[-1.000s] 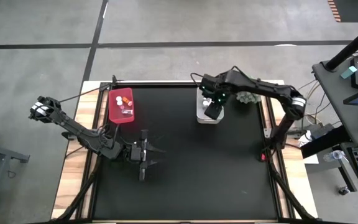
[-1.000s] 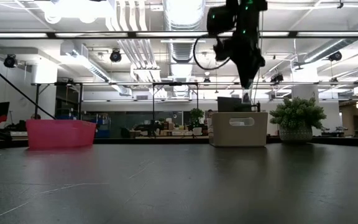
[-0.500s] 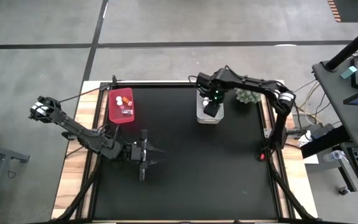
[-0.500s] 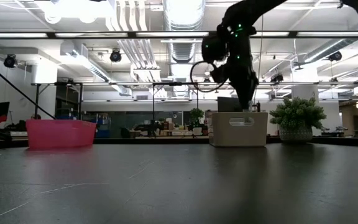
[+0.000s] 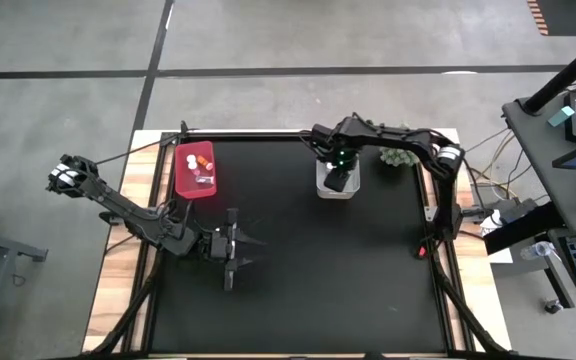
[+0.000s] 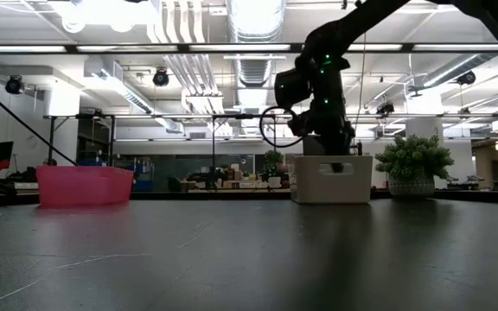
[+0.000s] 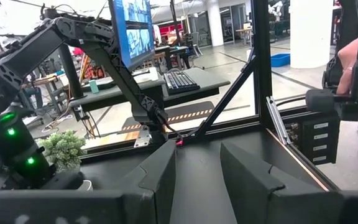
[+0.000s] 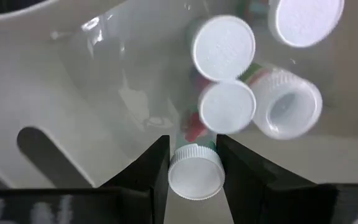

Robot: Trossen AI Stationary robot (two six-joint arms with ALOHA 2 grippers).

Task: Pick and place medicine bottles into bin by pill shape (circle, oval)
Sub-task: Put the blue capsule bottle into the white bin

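My right gripper (image 5: 338, 180) reaches down into the white bin (image 5: 320, 186) at the table's far middle and is shut on a small white-capped medicine bottle (image 8: 196, 174). Four more white-capped bottles (image 8: 224, 46) lie on the bin's floor beneath it. In the low view the bin's wall (image 6: 331, 179) hides the fingertips. The pink bin (image 5: 195, 170) at the far left holds several bottles. My left gripper (image 5: 251, 250) rests open and empty near the table's middle left; its fingers also show in the left wrist view (image 7: 197, 155). My right gripper pinches the bottle between its two fingers at the cap end (image 8: 194, 163). The fingers point down into the white bin. The bottle stands along the fingers, cap toward the wrist, body (image 8: 188, 127) pointing down at the bin floor. Whether it touches the floor, I cannot tell.
A green spiky plant ball (image 5: 398, 157) sits just right of the white bin, also seen in the low view (image 6: 413, 164). The black mat (image 5: 348, 270) spreads between and in front of the bins.
My right gripper has gone down from above the white bin into it, still shut on the bottle, and its arm has folded in over the bin.
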